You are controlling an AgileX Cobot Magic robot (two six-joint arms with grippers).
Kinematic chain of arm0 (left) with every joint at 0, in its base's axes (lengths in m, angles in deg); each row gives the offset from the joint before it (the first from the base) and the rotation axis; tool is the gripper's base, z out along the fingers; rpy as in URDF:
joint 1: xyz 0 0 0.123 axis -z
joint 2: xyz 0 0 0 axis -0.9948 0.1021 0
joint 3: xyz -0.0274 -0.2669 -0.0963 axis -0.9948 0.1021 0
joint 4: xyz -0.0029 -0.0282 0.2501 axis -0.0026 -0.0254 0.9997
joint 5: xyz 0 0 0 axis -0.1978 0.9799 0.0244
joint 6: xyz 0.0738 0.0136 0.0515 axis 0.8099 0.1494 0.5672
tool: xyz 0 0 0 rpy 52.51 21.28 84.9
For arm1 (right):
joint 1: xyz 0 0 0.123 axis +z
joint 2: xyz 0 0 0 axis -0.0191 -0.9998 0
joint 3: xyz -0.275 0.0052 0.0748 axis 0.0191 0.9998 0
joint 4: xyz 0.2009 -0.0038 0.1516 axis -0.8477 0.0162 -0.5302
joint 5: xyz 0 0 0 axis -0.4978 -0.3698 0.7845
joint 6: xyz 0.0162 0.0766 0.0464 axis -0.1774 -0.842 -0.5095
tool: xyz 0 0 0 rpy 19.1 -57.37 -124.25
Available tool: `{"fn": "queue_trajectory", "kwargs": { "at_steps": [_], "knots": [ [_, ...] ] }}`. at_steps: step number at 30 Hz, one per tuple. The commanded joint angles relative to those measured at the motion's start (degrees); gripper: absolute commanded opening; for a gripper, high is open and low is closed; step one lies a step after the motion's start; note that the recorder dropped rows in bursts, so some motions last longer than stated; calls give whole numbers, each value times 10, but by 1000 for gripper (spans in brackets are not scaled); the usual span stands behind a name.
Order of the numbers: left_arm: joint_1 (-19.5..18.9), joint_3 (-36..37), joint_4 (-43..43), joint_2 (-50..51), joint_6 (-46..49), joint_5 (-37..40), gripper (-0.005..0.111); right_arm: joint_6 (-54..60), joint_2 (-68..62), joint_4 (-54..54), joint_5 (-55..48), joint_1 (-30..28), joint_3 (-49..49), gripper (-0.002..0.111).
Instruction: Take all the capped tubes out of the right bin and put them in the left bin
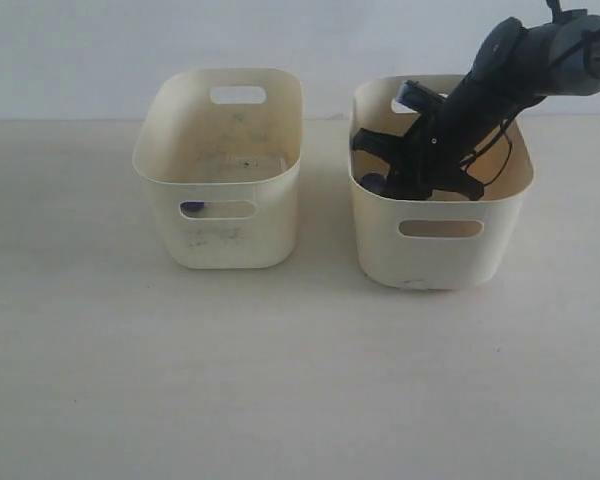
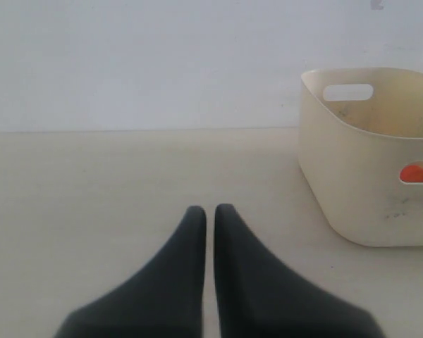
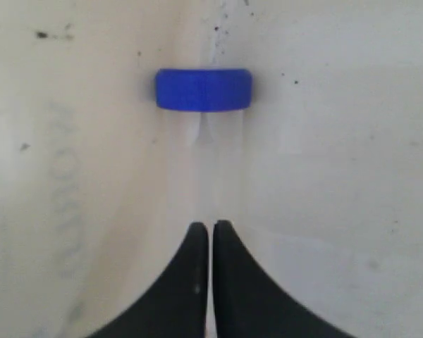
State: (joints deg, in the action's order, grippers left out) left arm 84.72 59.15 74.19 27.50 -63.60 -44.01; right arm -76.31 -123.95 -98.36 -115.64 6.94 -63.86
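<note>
My right arm (image 1: 450, 130) reaches down into the right bin (image 1: 440, 245). In the right wrist view, my right gripper (image 3: 211, 225) is shut, its tips at the clear end of a blue-capped tube (image 3: 204, 89) lying on the speckled bin floor (image 3: 352, 176). The tube's body is wider than the closed tips and does not sit between them. A blue cap (image 1: 373, 183) shows by the gripper inside the right bin. The left bin (image 1: 220, 170) holds a blue cap (image 1: 192, 208) behind its front handle cutout, and an orange-red cap (image 2: 412, 173) shows through its cutout. My left gripper (image 2: 210, 210) is shut and empty above the table.
The two cream bins stand side by side on a pale table (image 1: 280, 380) with a narrow gap between them. A plain white wall (image 1: 80, 50) runs behind. The left bin (image 2: 359, 197) sits to one side ahead of my left gripper.
</note>
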Motion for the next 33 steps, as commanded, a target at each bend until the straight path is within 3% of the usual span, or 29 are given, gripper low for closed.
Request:
{"fn": "queue_trajectory", "kwargs": {
  "at_steps": [1, 9, 11, 17, 20, 23, 33],
  "knots": [
    [0, -2, -4, 0, -5, -3, 4, 2, -12, 26, -5, 0, 5, 0],
    [0, -2, -4, 0, -5, -3, 4, -3, 5, 23, 0, 0, 5, 3],
    [0, -2, -4, 0, -5, -3, 4, -3, 13, 22, 4, 0, 5, 13],
    [0, -2, -4, 0, -5, -3, 4, -3, 27, 22, 6, 0, 5, 63],
    [0, -2, -4, 0, -5, -3, 4, 1, 27, 18, 2, 1, 5, 79],
    [0, -2, -4, 0, -5, -3, 4, 15, 27, 18, 7, 1, 5, 84],
    [0, -2, -4, 0, -5, -3, 4, 8, 27, 18, 28, 11, 5, 84]
  ]
}}
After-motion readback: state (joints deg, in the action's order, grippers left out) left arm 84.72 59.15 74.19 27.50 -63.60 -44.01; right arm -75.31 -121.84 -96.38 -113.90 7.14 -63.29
